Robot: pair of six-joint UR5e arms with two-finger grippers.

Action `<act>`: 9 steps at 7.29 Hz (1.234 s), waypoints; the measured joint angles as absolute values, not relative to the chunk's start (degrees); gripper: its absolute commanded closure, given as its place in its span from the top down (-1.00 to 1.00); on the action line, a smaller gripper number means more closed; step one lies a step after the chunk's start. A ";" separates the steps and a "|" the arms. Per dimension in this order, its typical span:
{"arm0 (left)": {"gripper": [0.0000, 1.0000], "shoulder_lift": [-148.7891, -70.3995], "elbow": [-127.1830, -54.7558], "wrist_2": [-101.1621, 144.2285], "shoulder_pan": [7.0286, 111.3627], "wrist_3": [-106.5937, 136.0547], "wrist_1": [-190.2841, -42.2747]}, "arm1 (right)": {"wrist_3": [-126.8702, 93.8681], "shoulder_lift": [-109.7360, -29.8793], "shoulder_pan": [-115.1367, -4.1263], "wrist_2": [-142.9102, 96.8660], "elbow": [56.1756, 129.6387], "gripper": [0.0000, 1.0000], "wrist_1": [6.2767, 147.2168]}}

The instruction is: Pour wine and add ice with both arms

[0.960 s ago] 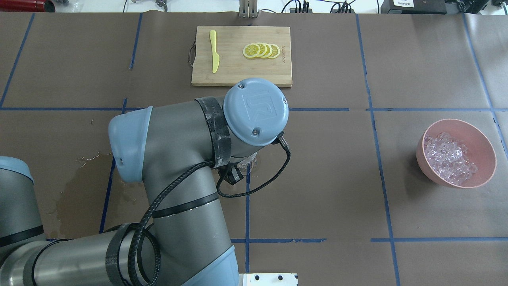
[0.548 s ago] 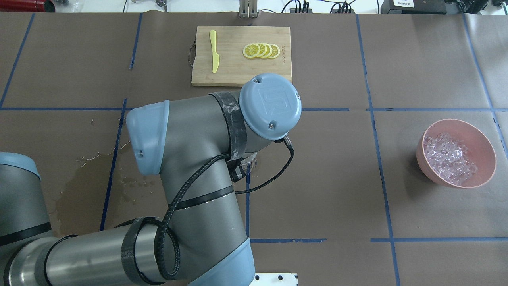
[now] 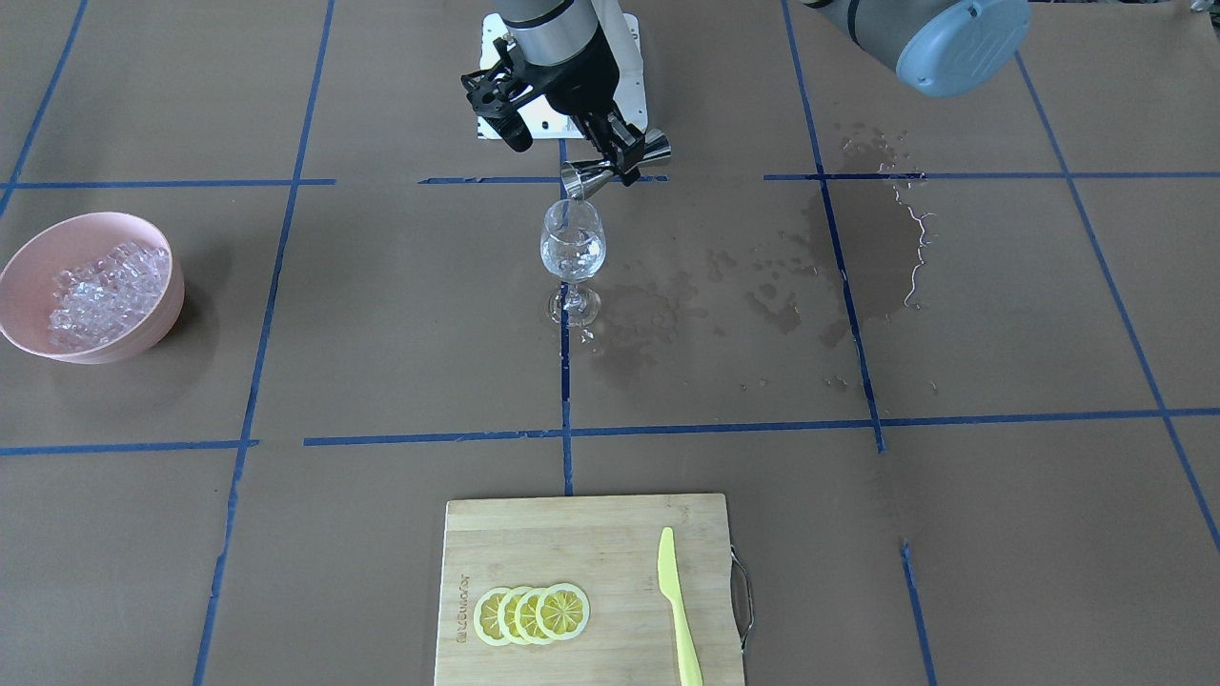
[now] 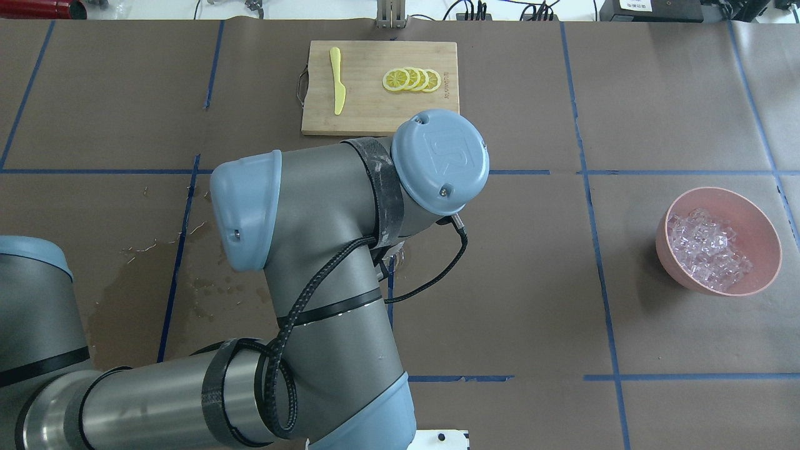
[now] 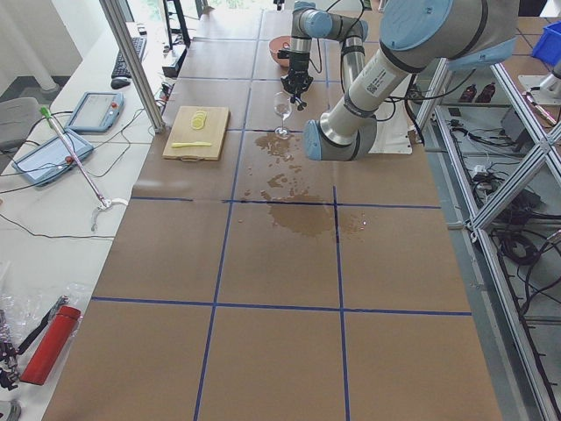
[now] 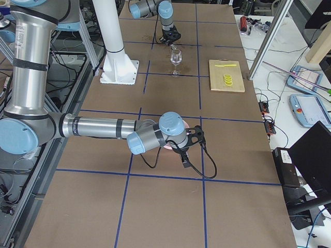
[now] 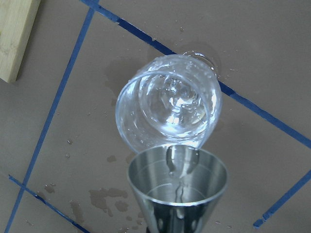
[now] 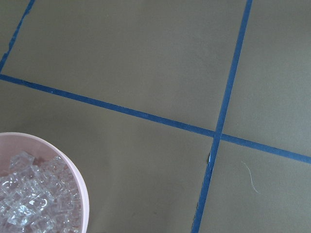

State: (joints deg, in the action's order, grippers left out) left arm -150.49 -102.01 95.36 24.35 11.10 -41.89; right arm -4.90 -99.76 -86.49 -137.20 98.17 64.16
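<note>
**Overhead exterior.** Compared with one second and half a second ago, the blue wrist cap of the left arm (image 4: pixel 325 250) is displaced toward 2 o'clock and now overlaps the near edge of the cutting board (image 4: pixel 369 106). The bowl (image 4: pixel 719 190) and the ice (image 4: pixel 709 250) are unmoved. The tilt is judged to be deepening, so the pour is under way and the ice step is not yet begun.

**Exterior front-facing.** The left gripper (image 3: pixel 621 162) is pinched on the waist of one jigger (image 3: pixel 581 178), tipped over one wine glass (image 3: pixel 573 250). One bowl is found at 9 o'clock of the glass. One board at 6 o'clock bears four lemon slices (image 3: pixel 532 613) and one knife (image 3: pixel 679 610). Wet patches (image 3: pixel 886 238) are spread at 3 o'clock.

**Left wrist-mounted.** A thin thread of clear liquid is seen at the jigger's lip, and the glass is partly filled.

**Exterior right.** Two arms are counted. What seems to be the right gripper (image 6: pixel 196 137) is held above the bowl; whether it is spread or pressed together cannot be told.

**Right wrist-mounted.** The ice is heaped in the bowl at 7 o'clock, in cubes too many to count.
</note>
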 measured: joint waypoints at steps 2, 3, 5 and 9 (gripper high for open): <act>-1.00 -149.69 -103.29 95.31 24.71 11.10 -42.66 | -4.92 -99.76 -86.49 -137.20 98.17 1.00 64.16; -1.00 -147.73 -105.36 95.29 25.09 11.21 -44.56 | -4.92 -99.76 -86.48 -137.20 98.17 1.00 64.16; -1.00 -141.74 -109.52 95.28 26.79 11.39 -51.79 | -4.92 -99.76 -86.49 -137.20 98.17 1.00 64.16; -1.00 -127.09 -118.83 95.35 31.27 11.83 -70.43 | -4.87 -99.78 -86.49 -137.27 98.17 1.00 64.14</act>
State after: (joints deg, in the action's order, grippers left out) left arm -127.09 -118.83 95.35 31.27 11.83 -70.43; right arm -4.87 -99.78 -86.49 -137.27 98.17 64.14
